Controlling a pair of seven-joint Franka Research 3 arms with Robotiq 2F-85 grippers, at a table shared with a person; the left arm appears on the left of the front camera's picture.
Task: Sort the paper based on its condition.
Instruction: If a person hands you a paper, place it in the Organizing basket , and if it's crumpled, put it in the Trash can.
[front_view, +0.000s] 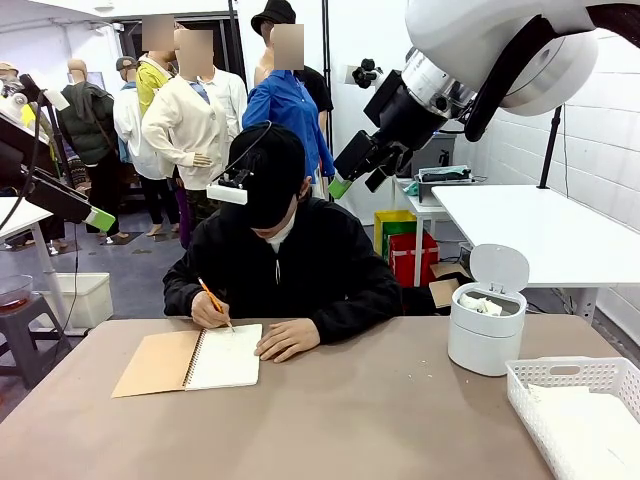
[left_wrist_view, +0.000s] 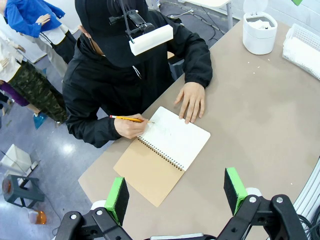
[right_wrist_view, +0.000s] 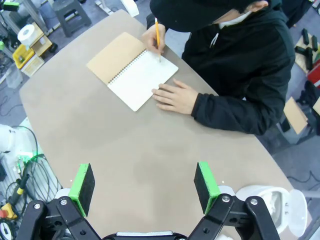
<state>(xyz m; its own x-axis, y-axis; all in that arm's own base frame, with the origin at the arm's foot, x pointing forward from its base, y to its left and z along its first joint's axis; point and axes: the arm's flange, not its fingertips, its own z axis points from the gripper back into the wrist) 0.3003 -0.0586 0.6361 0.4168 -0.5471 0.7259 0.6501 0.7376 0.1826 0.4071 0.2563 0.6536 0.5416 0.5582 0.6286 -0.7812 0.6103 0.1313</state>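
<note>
Across the tan tabletop (front_view: 360, 410), a person (front_view: 285, 265) writes in a notebook (front_view: 225, 357) on the robot's left side, nearer the left jaws. Crumpled paper (front_view: 483, 305) sits in the white bin (front_view: 485, 345) towards the right. Both left jaws and right jaws hang released, high above.

Tan round-cornered table (front_view: 350, 420): person in black jacket (front_view: 290, 265) seated behind far edge. Open spiral-bound notebook with brown cover (front_view: 188, 360) on table before person, left of centre; cover lies left, page right. Hand (front_view: 208, 313) with orange pencil (front_view: 213, 298) at page's far-left corner; other hand (front_view: 287, 340) at page's right edge. White cylindrical lidded plastic bin (front_view: 485, 340) on table, far right; crumpled white paper wad (front_view: 484, 305) inside. White perforated plastic basket (front_view: 560, 372) at near right corner, before bin; flat white paper sheets (front_view: 590, 425) in it.
</note>
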